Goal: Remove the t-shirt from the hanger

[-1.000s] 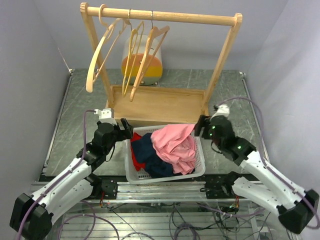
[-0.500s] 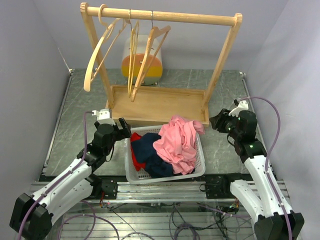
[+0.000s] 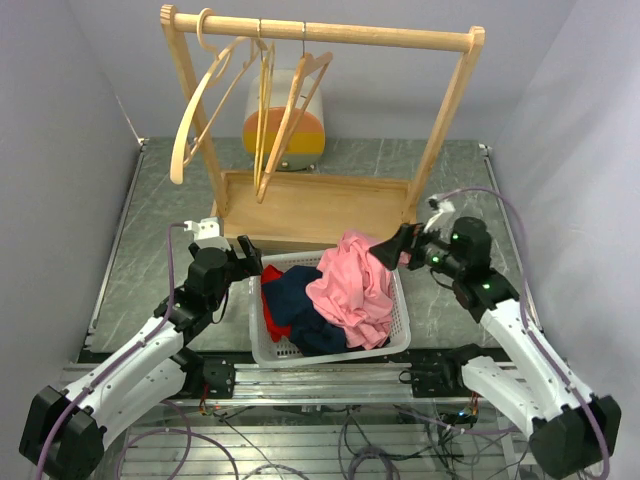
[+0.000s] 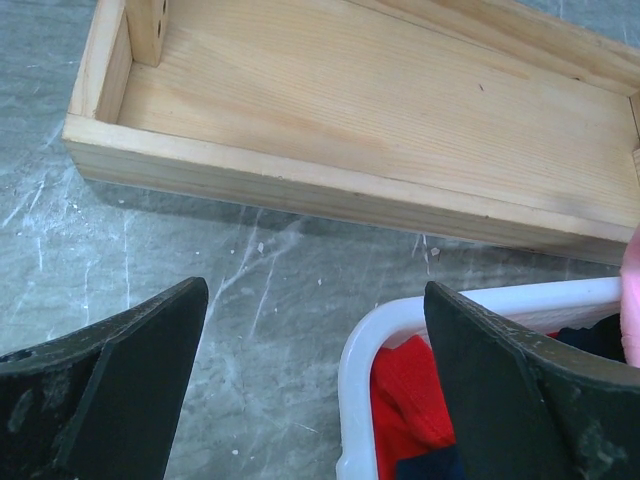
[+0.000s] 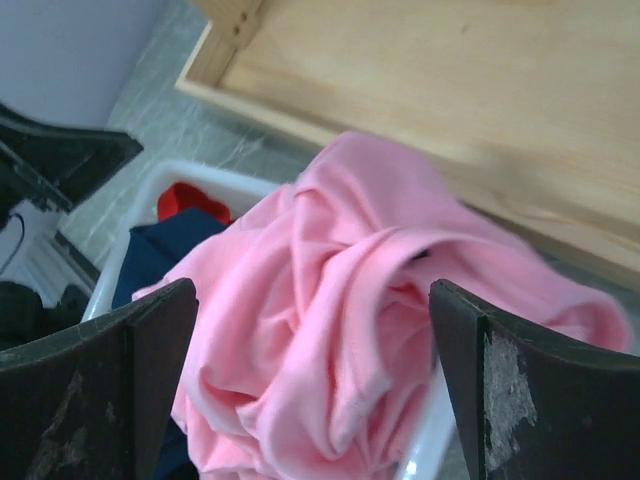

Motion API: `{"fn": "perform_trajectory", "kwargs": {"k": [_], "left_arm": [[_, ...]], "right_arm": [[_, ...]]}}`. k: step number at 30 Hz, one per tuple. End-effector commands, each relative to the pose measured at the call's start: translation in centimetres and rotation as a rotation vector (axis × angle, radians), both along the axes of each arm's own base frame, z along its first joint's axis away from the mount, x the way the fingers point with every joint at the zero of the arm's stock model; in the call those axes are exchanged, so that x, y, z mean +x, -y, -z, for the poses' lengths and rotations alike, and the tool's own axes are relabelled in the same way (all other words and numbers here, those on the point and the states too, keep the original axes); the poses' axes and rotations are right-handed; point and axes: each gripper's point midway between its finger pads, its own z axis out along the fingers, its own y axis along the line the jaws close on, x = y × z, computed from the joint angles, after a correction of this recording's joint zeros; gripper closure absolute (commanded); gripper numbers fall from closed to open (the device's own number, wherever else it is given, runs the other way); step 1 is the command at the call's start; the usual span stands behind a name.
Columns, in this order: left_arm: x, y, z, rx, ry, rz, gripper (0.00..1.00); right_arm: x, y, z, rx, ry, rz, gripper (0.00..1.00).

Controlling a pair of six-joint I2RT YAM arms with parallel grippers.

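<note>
The pink t-shirt [image 3: 352, 282] lies crumpled in the white basket [image 3: 258, 345], free of every hanger. Three bare wooden hangers [image 3: 292, 108] hang on the rack's rod. My right gripper [image 3: 384, 252] hovers open at the shirt's upper right edge. In the right wrist view the pink t-shirt [image 5: 340, 330] fills the space below the right gripper [image 5: 310, 290], whose jaws stand wide with nothing between them. My left gripper [image 3: 250, 258] is open just outside the basket's left rim. The left wrist view shows the left gripper [image 4: 315, 290] spread wide over the basket rim [image 4: 365, 345], holding nothing.
The wooden rack [image 3: 320, 32] stands on a shallow tray base [image 3: 310, 205] right behind the basket. Navy [image 3: 290, 300] and red [image 3: 270, 318] clothes lie under the pink shirt. An orange, yellow and white object [image 3: 285, 140] sits behind the rack. Grey walls close in on both sides.
One second ago the pink shirt stretched from the basket to my right gripper. It has since dropped into a heap. My right arm swung out right, then came back open. The hangers sway slightly.
</note>
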Motion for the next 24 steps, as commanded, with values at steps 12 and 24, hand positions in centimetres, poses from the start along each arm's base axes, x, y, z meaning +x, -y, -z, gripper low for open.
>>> {"fn": "perform_trajectory", "kwargs": {"k": [12,24], "left_arm": [[-0.5,-1.6,-0.2,-0.003,0.019,-0.064,0.00],[-0.8,-1.1,-0.3,-0.038,0.019,-0.044,0.01]], "right_arm": [[1.6,-5.2,4.3,-0.257,-0.056,0.032,0.24],[-0.2,-10.2,-2.9,-0.211,0.152,-0.195,1.00]]}}
